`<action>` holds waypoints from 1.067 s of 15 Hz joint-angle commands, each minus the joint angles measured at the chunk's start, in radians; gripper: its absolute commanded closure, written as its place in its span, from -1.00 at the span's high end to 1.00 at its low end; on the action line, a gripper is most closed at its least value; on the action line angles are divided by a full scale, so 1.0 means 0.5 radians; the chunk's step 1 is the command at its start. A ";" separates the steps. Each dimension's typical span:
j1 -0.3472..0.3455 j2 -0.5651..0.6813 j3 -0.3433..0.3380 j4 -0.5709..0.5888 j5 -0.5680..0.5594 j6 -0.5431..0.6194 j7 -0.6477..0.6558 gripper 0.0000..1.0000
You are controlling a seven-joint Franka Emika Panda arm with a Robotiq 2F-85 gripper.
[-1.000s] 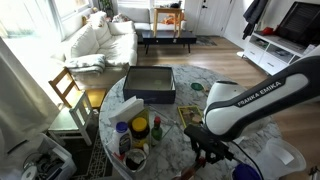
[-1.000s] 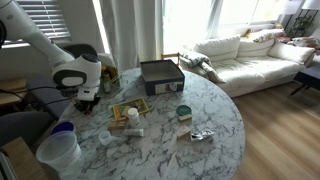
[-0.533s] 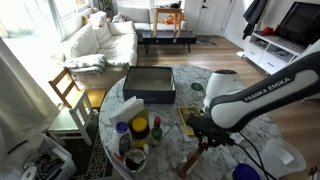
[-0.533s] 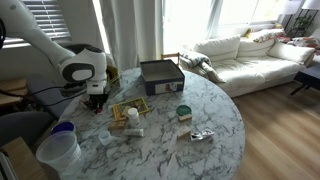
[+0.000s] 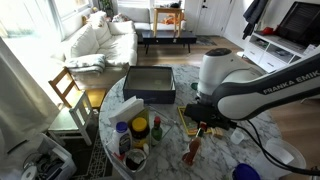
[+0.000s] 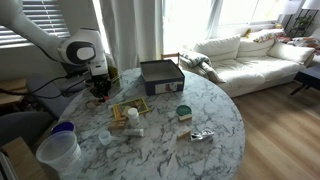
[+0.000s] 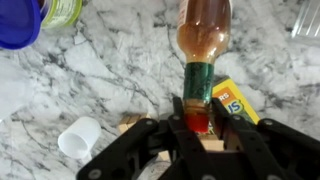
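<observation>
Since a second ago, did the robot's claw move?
Yes. In an exterior view the gripper, clamped on the bottle, has moved up and across the table.

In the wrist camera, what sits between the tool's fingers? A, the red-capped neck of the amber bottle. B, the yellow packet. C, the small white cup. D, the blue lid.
A: in the wrist view the tool is closed on the bottle at its red cap, with a finger on either side of the neck.
</observation>
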 commanded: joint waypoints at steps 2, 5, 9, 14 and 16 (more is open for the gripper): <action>0.031 -0.099 0.043 0.023 -0.262 -0.099 0.079 -0.84; 0.047 -0.101 0.072 0.020 -0.408 -0.080 0.147 -0.84; 0.069 -0.132 0.100 -0.001 -0.603 -0.005 0.293 -0.84; 0.068 -0.189 0.119 -0.035 -0.841 0.144 0.424 -0.84; 0.066 -0.191 0.123 -0.036 -0.932 0.203 0.459 -0.84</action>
